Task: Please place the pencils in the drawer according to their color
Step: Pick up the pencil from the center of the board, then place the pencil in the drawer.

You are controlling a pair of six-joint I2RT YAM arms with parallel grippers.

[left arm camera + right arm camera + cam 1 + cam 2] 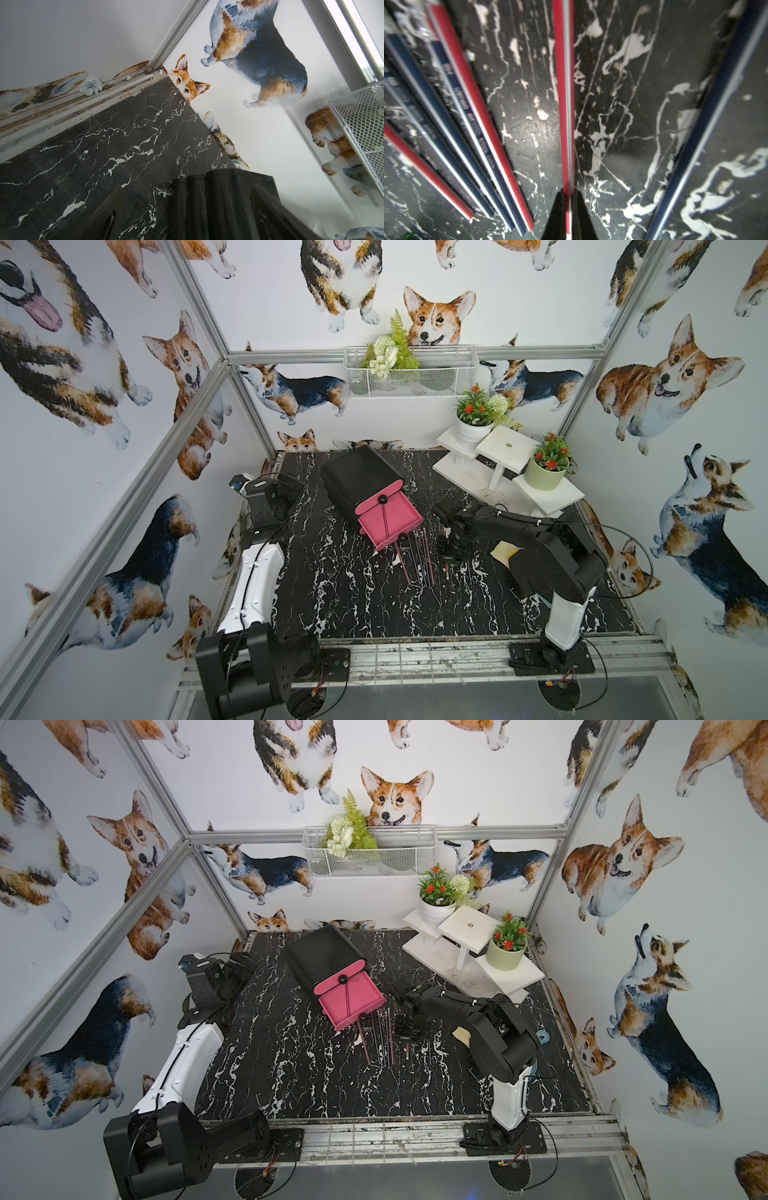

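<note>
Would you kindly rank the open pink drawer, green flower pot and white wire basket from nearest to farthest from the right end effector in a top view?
The right end effector grips a red pencil.
1. Open pink drawer, beside it, leftward.
2. Green flower pot, on the white stand.
3. White wire basket, hung at the back.

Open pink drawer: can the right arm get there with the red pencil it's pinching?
Probably yes. The right gripper, shut on the red pencil, sits close beside the open drawer, whose tray is open on top; only loose pencils lie flat between.
</note>
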